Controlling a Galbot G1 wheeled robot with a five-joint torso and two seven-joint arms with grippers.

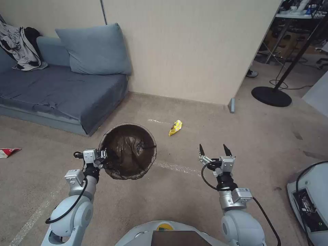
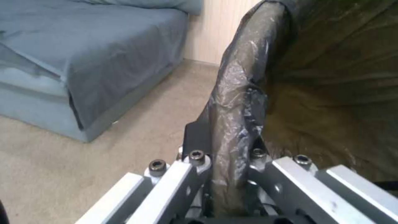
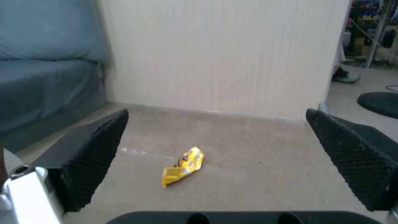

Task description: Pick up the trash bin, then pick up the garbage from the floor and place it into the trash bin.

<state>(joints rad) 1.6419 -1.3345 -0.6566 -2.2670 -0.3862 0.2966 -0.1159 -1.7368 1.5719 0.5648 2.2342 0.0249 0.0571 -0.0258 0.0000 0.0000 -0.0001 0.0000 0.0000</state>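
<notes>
Left gripper (image 1: 104, 158) is clamped on the near-left rim of the small round trash bin lined with a dark brown-black plastic bag (image 1: 129, 150); in the left wrist view one finger (image 2: 197, 137) sits outside the bag-covered rim (image 2: 236, 102) and the other inside, pressed together on it. Bin hangs above the beige carpet (image 1: 191, 191), mouth facing up, just off the corner of the blue-grey sofa (image 1: 61, 89).

Right gripper (image 1: 214, 149) hovers over the carpet, fingers spread wide and holding nothing. The crumpled yellow snack wrapper (image 1: 175, 127) lies flat on the floor ahead of my right fingertips and toward the bin side, apart from them, near the cream partition wall (image 1: 191, 48). In the right wrist view the wrapper (image 3: 183, 167) sits between the two black textured pads (image 3: 97, 155), farther out.

A red-and-white packet (image 1: 8, 151) lies on the carpet far left, before the sofa.
</notes>
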